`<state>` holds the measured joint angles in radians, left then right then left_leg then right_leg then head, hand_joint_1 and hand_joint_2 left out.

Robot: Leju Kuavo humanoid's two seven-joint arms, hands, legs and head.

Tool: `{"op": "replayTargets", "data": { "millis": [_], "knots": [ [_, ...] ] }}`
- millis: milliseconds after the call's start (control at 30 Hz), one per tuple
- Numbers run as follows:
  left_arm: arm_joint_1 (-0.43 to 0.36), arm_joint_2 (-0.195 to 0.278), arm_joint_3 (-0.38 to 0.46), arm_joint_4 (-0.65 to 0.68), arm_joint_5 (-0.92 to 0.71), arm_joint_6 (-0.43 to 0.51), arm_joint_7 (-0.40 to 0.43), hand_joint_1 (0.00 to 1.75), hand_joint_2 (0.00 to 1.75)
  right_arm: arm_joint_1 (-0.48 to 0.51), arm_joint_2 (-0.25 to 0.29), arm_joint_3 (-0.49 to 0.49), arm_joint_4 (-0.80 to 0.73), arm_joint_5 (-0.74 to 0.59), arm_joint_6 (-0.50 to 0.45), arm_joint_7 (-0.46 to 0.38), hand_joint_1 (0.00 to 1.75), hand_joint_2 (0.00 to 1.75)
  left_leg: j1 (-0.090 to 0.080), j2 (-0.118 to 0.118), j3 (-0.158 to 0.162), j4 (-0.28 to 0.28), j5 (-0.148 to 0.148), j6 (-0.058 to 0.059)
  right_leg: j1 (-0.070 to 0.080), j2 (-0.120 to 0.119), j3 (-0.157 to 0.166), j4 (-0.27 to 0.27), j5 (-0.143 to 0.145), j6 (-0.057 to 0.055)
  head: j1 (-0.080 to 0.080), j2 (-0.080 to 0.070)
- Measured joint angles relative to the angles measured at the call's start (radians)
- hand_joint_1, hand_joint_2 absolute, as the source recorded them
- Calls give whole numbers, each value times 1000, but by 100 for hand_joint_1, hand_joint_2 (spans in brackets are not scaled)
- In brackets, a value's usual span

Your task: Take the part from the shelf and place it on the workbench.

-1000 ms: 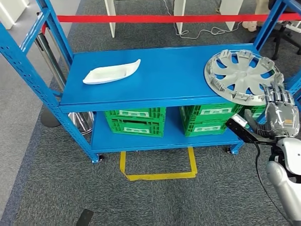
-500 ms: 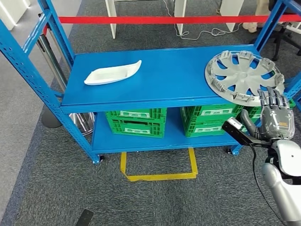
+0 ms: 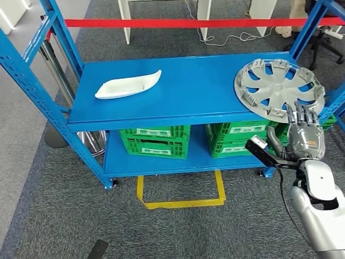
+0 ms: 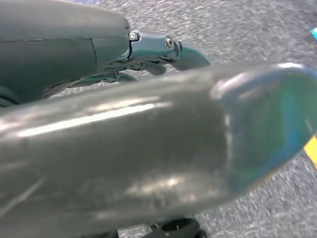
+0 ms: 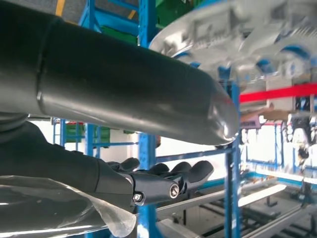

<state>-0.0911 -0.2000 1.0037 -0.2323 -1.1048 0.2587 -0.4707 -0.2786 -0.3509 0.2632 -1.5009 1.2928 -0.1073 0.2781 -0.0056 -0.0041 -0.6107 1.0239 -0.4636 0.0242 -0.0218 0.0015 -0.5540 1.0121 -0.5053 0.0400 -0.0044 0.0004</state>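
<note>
Right hand lower, beneath hubcap

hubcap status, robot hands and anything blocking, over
Right robot hand open, at hubcap front rim, not gripping. Left robot hand hanging over the floor. Hubcap flat on shelf, overhanging edge. Path unobstructed.

Shelf top open betw white tray & hubcap; blue uprights flank ends

Silver hubcap flat on blue shelf, right end.
</note>
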Motion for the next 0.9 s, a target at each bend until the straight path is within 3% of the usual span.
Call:
{"op": "replayTargets", "data": {
  "millis": [100, 200, 233, 267, 300, 367, 400, 467, 567, 600, 667, 733, 767, 800, 833, 900],
  "knots": [
    [2, 0, -3, 0, 0, 0, 3, 0, 0, 0, 6, 6, 6, 3, 1, 0, 0, 0, 4, -1, 16, -12, -3, 20, -2, -2, -19, 40, -17, 13, 3, 0],
    [0, -1, -4, 0, 0, 0, 3, 0, 0, 1, 8, 10, 10, 4, 1, 1, 0, 0, 2, -2, 26, -14, -9, 32, -1, -1, -113, 206, -87, 18, 9, 0],
    [1, -1, -4, 0, 0, 1, 3, 0, 0, 4, 8, 11, 12, 4, 2, 0, 0, 0, 0, -2, 29, -13, -12, 34, -1, -1, -147, 253, -98, 19, 9, 0],
    [1, -1, -5, 0, 0, 2, 3, 0, 0, 6, 9, 12, 14, 4, 2, 1, 0, 0, -1, -2, 33, -13, -16, 34, -1, -2, -168, 271, -91, 20, 9, 0],
    [2, -1, -5, 0, -1, 2, 4, 0, 0, 7, 9, 12, 15, 5, 2, 1, 0, 0, -2, -2, 39, -13, -22, 33, -1, -2, -170, 253, -66, 20, 9, 0],
    [2, -1, -5, 0, -1, 4, 4, 0, 0, 8, 9, 9, 16, 7, 2, 5, 0, 0, -1, -2, 57, -13, -35, 29, -1, -3, -128, 136, 17, 16, 9, 0],
    [1, -1, -5, 0, -2, 4, 4, 0, 0, 8, 9, 7, 16, 8, 2, 8, 0, 0, -2, -2, 63, -12, -42, 25, 2, -5, -106, 73, 38, 13, 9, 0],
    [1, -1, -5, 0, -3, 4, 5, 0, 0, 12, 9, -1, 16, 9, 1, 15, 0, 0, -4, -2, 69, -10, -52, 13, 7, -6, -79, 12, 41, 0, 10, 0],
    [2, 0, -5, 0, -4, 6, 8, 0, 0, 22, 9, -20, 14, -10, -2, 22, 0, 0, -4, 0, 70, 8, -54, -2, 6, -4, -57, 0, 39, -22, 10, 0],
    [2, 0, -5, 0, -4, 8, 10, 0, 0, 23, 9, -28, 14, -20, -3, 22, 0, 0, -3, 0, 56, 39, -52, -7, 4, -4, -45, -3, 38, -28, 8, 0],
    [1, 1, -5, 0, -4, 13, 16, 0, 0, 25, 9, -42, 12, -35, -4, 19, 0, 0, 1, 0, -9, 153, -69, -19, 1, -4, -23, -8, 28, -37, 4, 0],
    [3, 1, -5, 0, -4, 17, 22, 0, 0, 28, 9, -50, 12, -50, -4, 15, 0, 0, 6, 1, -82, 252, -122, -27, 1, -2, -5, -8, 15, -39, 2, 0],
    [4, 1, -5, 0, -4, 20, 24, 0, 0, 30, 9, -54, 12, -65, -3, 11, 0, 0, 7, 1, -103, 266, -137, -29, 1, 0, 5, -8, 7, -39, 2, 0],
    [4, 1, -5, 0, -4, 22, 25, 0, 0, 31, 9, -59, 12, -83, -1, 5, 0, 0, 7, 1, -109, 250, -129, -28, 2, 1, 15, -8, -1, -38, 1, 0],
    [5, 1, -5, 0, -3, 25, 25, 0, 0, 31, 9, -66, 11, -104, 3, 0, 0, 0, 7, 1, -103, 203, -95, -25, 2, 3, 27, -9, -10, -37, 2, 0],
    [5, 2, -5, 0, -2, 30, 26, 0, 0, 32, 9, -80, 8, -144, 11, -9, 0, 0, 2, -2, -72, 80, 5, -13, 2, 6, 45, -9, -27, -30, 2, 0]
  ]
}}
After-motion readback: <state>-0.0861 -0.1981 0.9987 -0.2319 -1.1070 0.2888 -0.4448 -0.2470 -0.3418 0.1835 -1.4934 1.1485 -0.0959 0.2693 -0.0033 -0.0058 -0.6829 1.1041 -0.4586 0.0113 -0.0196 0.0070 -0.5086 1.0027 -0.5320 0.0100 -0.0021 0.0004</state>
